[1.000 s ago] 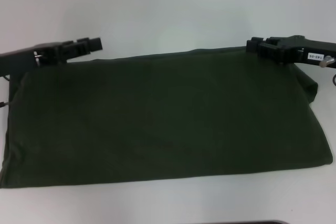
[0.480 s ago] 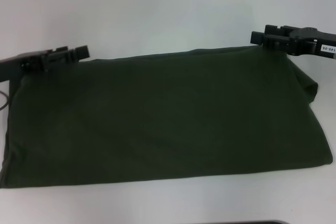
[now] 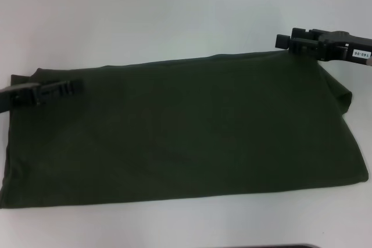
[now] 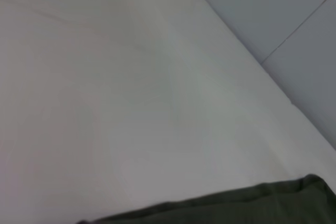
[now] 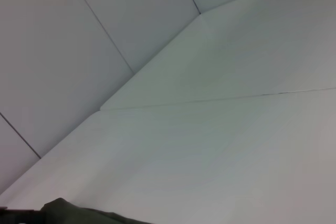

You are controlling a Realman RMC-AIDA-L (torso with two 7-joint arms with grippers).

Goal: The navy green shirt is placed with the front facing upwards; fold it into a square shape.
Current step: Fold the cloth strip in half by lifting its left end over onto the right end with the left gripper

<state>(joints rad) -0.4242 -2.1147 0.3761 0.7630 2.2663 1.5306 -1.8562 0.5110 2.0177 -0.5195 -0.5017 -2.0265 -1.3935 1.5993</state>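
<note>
Shirt: the navy green shirt point(image 3: 180, 129), a large dark olive-green cotton garment, lies flat as a wide folded band across the middle of the head view, plain green side up, no lettering showing.
Shirt edges: its far edge runs from the left of the frame up toward the upper right; its near edge runs along the lower part of the frame; a small fold bulges out at the right end.
Surface: the white surface point(image 3: 174, 15) carries the shirt and shows bare above and below it.
My left pincer: my left pincer point(image 3: 74, 87) is at the left edge of the head view, over the shirt's left end just inside its far edge; I cannot tell whether its fingers are open or closed.
My right pincer: my right pincer point(image 3: 280, 40) is at the upper right of the head view, at the shirt's far right corner, with a small white label on its black body; I cannot tell whether it is gripping cloth.
Left wrist view: mostly white surface, with a strip of the shirt point(image 4: 236, 203) at the bottom edge.
Right wrist view: white surface and grey wall panels point(image 5: 79, 40), with 1 small bit of green cloth in the lower left corner.
</note>
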